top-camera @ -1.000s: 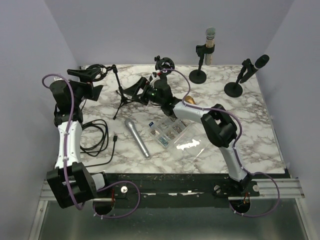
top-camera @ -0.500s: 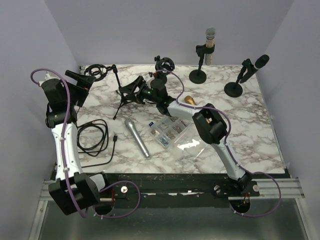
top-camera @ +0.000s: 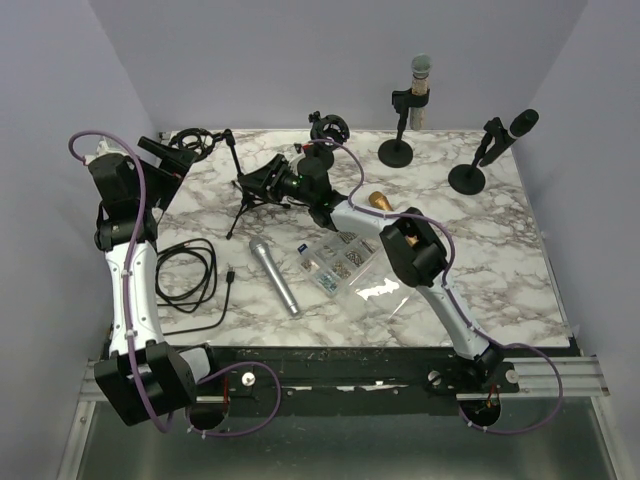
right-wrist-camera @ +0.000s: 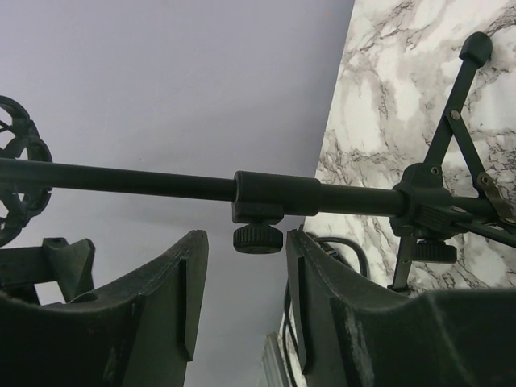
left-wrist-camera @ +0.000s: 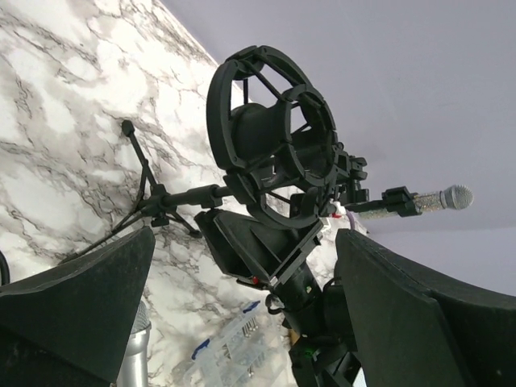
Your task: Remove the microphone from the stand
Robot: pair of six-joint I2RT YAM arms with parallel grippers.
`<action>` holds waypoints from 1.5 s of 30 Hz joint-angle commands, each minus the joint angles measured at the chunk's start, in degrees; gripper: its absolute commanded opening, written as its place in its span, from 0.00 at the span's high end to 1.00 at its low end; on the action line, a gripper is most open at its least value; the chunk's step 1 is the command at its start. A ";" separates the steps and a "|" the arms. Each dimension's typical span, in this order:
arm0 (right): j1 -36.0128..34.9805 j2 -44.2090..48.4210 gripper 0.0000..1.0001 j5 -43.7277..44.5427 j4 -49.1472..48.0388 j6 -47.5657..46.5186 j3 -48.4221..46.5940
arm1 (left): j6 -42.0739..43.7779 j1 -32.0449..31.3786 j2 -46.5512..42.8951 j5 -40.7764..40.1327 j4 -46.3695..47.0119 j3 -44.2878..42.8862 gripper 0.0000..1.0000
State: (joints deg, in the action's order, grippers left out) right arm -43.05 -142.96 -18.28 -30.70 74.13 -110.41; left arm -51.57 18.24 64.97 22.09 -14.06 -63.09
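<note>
My right gripper [right-wrist-camera: 246, 242] sits at the black metal tube [right-wrist-camera: 322, 197] of the small tripod stand [top-camera: 243, 195], far and left of centre on the white, grey-veined marble tabletop [top-camera: 500, 270]. Its jaws are parted a little wider than the ribbed clamp knob [right-wrist-camera: 258, 239], which hangs between the matte, scuffed fingertips. The tube crosses just beyond them; nothing gripped. My left gripper [left-wrist-camera: 246, 238] is spread wide and empty, held off the table at the far left. Its two dull black pads frame the black cage-like circular shock mount [left-wrist-camera: 274, 161] on the tube's end, clear of it. A dark rounded form sits inside the ring; cannot tell what it is. A silver handheld microphone with mesh head [top-camera: 275, 277] lies flat on the marble, near of the tripod, beside a clear plastic compartment box of small metal parts [top-camera: 340, 262]. Two more microphones are clipped in round-based black stands at the far right: one upright [top-camera: 420, 85], one tilted [top-camera: 512, 128]. A black cable coil [top-camera: 190, 270] lies by the left edge.
</note>
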 commanded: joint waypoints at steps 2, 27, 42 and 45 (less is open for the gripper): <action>0.28 -2.39 0.58 0.78 0.65 -0.40 -2.97 | -4.17 -0.12 2.21 2.61 2.12 -1.62 0.01; -7.53 -1.88 0.99 40.69 26.02 -61.28 -9.02 | -0.47 -0.13 9.09 1.18 -1.31 -8.06 0.02; -14.37 -6.52 0.99 48.36 5.61 -112.63 -12.14 | 5.39 -0.11 3.70 -5.99 -5.50 -8.57 0.01; -14.96 -6.68 0.99 46.93 3.22 -118.35 -11.99 | 6.74 -0.10 2.74 -7.75 -6.34 -8.71 0.01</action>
State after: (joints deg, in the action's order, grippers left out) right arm -57.30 -146.80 29.12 -24.99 -31.14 -121.19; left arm -48.38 18.24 69.54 18.81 -17.91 -70.70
